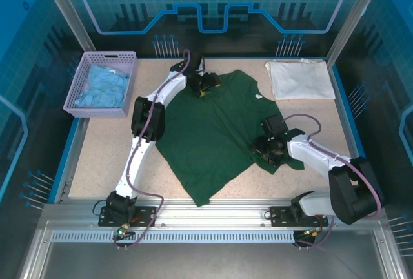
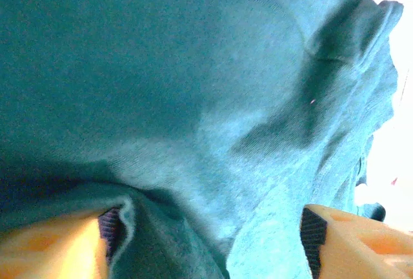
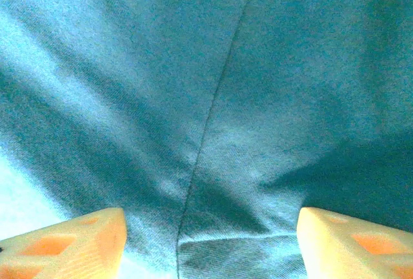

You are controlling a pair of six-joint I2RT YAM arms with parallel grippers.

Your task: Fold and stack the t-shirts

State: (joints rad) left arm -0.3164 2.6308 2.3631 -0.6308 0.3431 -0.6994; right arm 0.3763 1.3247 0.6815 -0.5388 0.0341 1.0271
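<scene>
The dark green t-shirt [image 1: 213, 130] lies spread and rumpled across the middle of the table, its small white neck label [image 1: 258, 97] towards the back right. The white t-shirt [image 1: 300, 79] lies folded at the back right corner. My left gripper [image 1: 205, 85] is down on the green shirt's far edge. In the left wrist view that gripper [image 2: 206, 250] stands open, a bunched fold of green cloth [image 2: 193, 66] between its fingers. My right gripper [image 1: 268, 146] rests on the shirt's right sleeve area. Seen from the right wrist, this gripper [image 3: 210, 250] is open over flat green cloth [image 3: 290, 66] with a seam.
A purple basket [image 1: 79, 92] holding light blue cloth [image 1: 103, 85] stands at the back left. Bare table [image 1: 97, 156] lies to the left of the green shirt. A raised blue rim [image 1: 342, 108] borders the table.
</scene>
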